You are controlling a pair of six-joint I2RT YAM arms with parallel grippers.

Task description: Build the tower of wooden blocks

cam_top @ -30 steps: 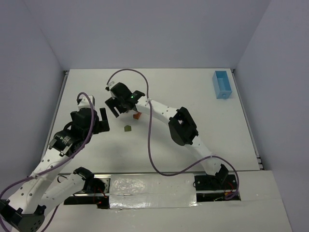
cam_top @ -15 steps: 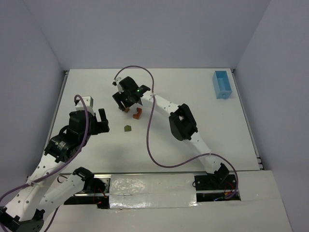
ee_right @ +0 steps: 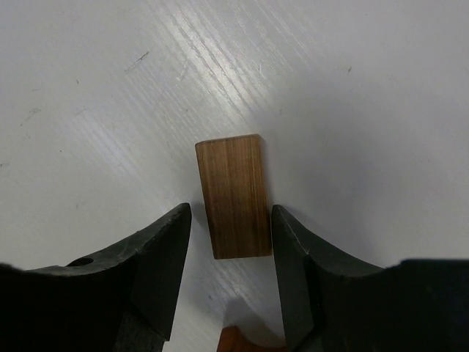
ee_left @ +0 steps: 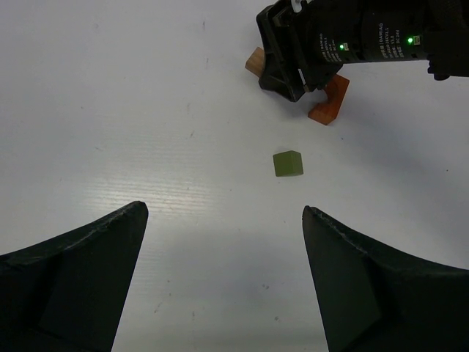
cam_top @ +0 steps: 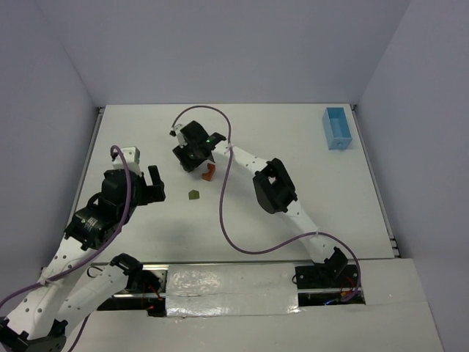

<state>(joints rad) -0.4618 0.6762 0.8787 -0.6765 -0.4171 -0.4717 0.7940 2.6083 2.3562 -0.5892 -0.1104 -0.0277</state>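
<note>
A brown wood block [ee_right: 234, 196] lies flat on the white table. My right gripper [ee_right: 231, 220] is open and straddles its near end: the right finger [ee_right: 293, 242] is at the block's side and the left finger [ee_right: 165, 246] stands a little off it. In the top view the right gripper [cam_top: 190, 156] covers this block. A reddish-orange arch [cam_top: 209, 173] lies just beside it and also shows in the left wrist view [ee_left: 330, 101]. An olive green block [ee_left: 288, 163] lies alone nearer me. My left gripper [ee_left: 223, 220] is open and empty, short of the green block. No stack stands.
A light blue box [cam_top: 338, 128] sits at the far right of the table. The table's left edge [cam_top: 94, 147] and side wall are close to my left arm. The right arm's purple cable [cam_top: 223, 213] loops over the middle.
My right gripper has swung right and turned, coming down with its jaws astride the brown block. My left arm has barely moved.
</note>
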